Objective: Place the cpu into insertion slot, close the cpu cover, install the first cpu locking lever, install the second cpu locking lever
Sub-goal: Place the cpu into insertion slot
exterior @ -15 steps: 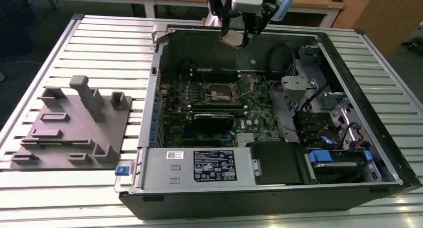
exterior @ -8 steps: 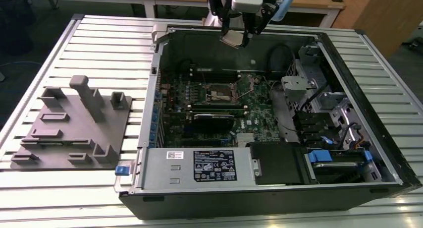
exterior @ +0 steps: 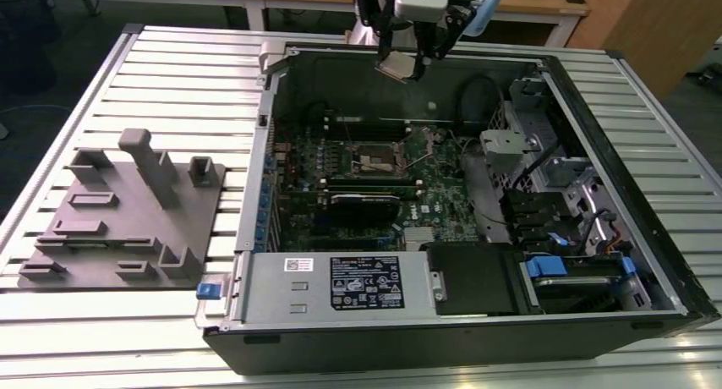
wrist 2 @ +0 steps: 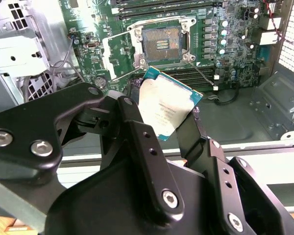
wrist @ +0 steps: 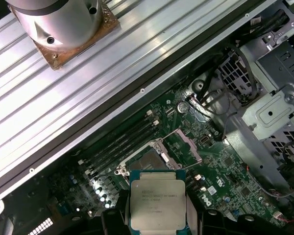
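My gripper [exterior: 401,66] hangs over the far wall of the open computer case, shut on the cpu [exterior: 398,64]. In both wrist views the cpu [wrist 2: 164,110] [wrist: 157,200] is a silver-topped square with a teal edge, pinched by its sides between the black fingers [wrist 2: 134,122]. The insertion slot [exterior: 378,159] [wrist 2: 161,45] [wrist: 146,164] lies bare on the green motherboard, below the chip and apart from it. The cpu cover [wrist 2: 118,58] [wrist: 187,146] is swung open beside the slot. A thin wire lever [wrist 2: 205,74] stands loose at the slot's edge.
A grey fixture plate [exterior: 124,211] with upright pegs lies on the slatted table at the exterior view's left. Inside the case are the long black memory slots [wrist 2: 186,73], a metal drive cage [exterior: 553,178] and the power supply [exterior: 338,283] at the near wall.
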